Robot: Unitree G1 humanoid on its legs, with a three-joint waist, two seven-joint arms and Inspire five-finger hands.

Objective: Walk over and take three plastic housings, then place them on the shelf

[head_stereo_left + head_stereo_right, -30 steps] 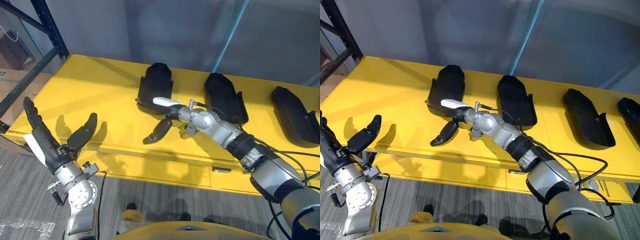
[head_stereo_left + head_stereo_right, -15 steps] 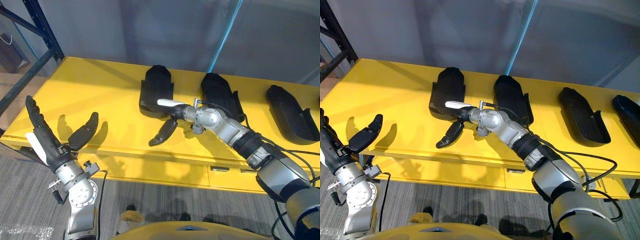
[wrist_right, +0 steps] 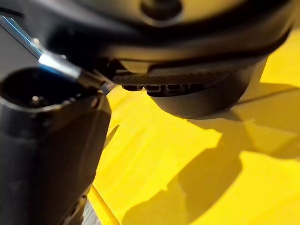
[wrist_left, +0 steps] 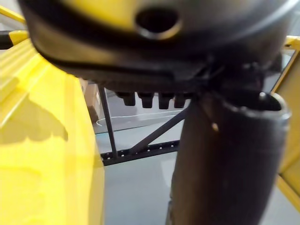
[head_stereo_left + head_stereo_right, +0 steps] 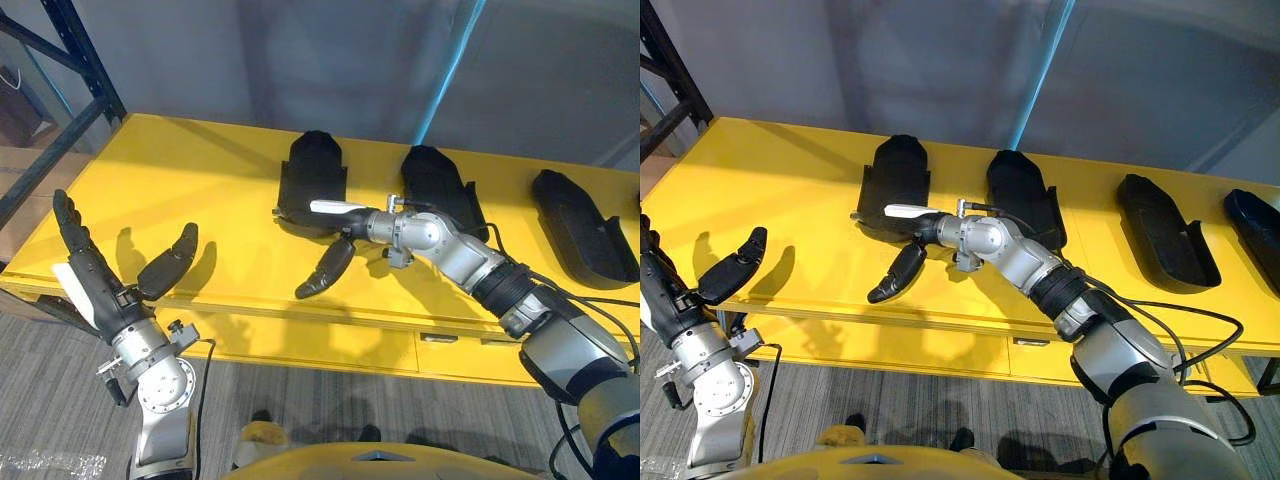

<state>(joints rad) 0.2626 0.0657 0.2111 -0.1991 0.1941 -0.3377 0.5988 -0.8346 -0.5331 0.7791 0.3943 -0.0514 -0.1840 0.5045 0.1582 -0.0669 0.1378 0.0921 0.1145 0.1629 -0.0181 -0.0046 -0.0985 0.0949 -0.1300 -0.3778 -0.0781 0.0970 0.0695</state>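
Lots of free room on the long yellow workbench (image 5: pixel 200 200); its whole left end and the strip along its front edge are bare. The leftmost black moulded plastic housing (image 5: pixel 314 165) lies on the bench's back half; a second housing (image 5: pixel 437 185), a third housing (image 5: pixel 578 225) and a fourth housing (image 5: pixel 1255 220) line up beside it toward the bench's right end, each apart from the next. A plain grey wall (image 5: pixel 250 60) rises behind the bench, a dark blue rack frame (image 5: pixel 75 55) stands off its left end, and grey carpet (image 5: pixel 320 400) runs below its front edge.

The right hand (image 5: pixel 352 228) reaches in low over the middle of the bench; its white-backed fingers lie across the near end of the leftmost housing, though I can't tell if they actually touch; its thumb points toward the bench's front edge over bare yellow, holding nothing. The left hand (image 5: pixel 105 290) hangs at the bench's front left edge, palm facing right; its fingers are spread wide from the thumb and it's empty.
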